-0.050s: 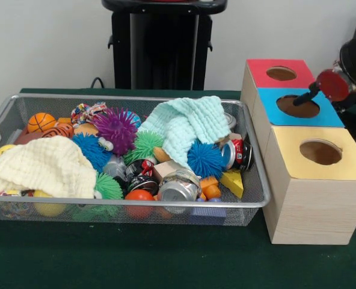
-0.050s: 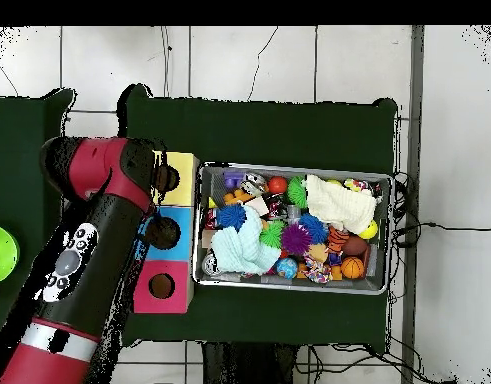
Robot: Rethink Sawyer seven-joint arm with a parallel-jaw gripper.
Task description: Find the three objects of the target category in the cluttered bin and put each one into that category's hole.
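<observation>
While the arm [image 2: 84, 235] reaches across the row of three wooden boxes at the right of the front view, its gripper [image 1: 304, 97] hangs at the blue-topped box's hole [image 1: 298, 106], a dark tip pointing down toward the opening below a red disc; whether its fingers are parted or closed, and whether they carry anything, I cannot tell. Beside the blue box [image 1: 322, 114] stand the red-topped box [image 1: 259, 71] behind and the yellow-topped box [image 1: 286, 147] in front, each with its own hole. Left of the boxes, the wire mesh bin [image 1: 253, 201] is full: spiky rubber balls in purple [image 1: 116, 128], blue [image 1: 205, 159] and green [image 1: 145, 144], a small basketball [image 1: 41, 121], crushed cans [image 1: 178, 188], a cream cloth [image 1: 42, 165] and a mint cloth [image 1: 187, 123]. Which category is the target is not shown, so the wanted objects probably lie among this clutter. The cloths cover much of the pile, so a target could sit hidden beneath them, and a grasp into such crowding may snag fabric or nudge round balls aside. Anything released off-centre at the hole could catch on its rim.
</observation>
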